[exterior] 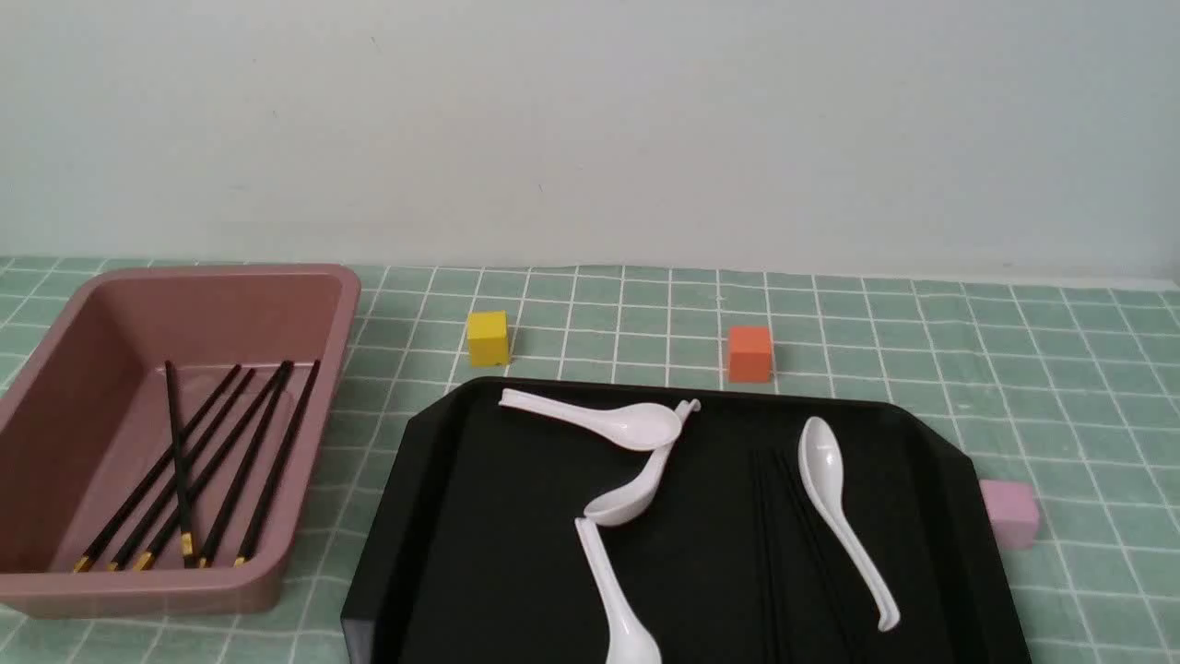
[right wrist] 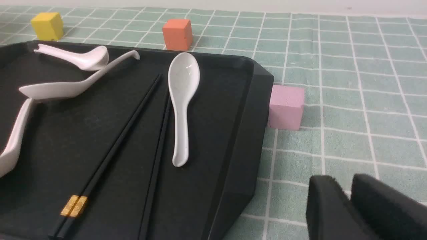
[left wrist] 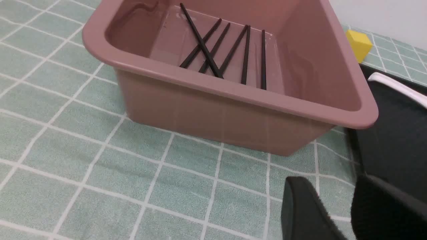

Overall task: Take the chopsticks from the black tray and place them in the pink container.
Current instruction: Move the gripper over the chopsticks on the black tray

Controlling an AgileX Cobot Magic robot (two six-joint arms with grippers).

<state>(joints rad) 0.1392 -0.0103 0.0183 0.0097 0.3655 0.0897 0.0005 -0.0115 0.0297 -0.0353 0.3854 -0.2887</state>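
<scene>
The left gripper (left wrist: pixel 333 188) hangs empty over the checked cloth (left wrist: pixel 100 166), pads slightly apart, on the near side of the pink container (left wrist: pixel 230 110). Six chopsticks (left wrist: pixel 213 50) lie inside it, one crossing the rest. The right gripper (right wrist: pixel 351 183) is slightly open and empty just off the right edge of the black tray (right wrist: pixel 233 143) — more chopsticks (right wrist: pixel 113 146) lie there, left of a white spoon (right wrist: pixel 181 100).

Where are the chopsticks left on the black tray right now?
The chopsticks lie on the black tray's right half in the front view, just left of the rightmost white spoon, gold ends toward the robot.
</scene>
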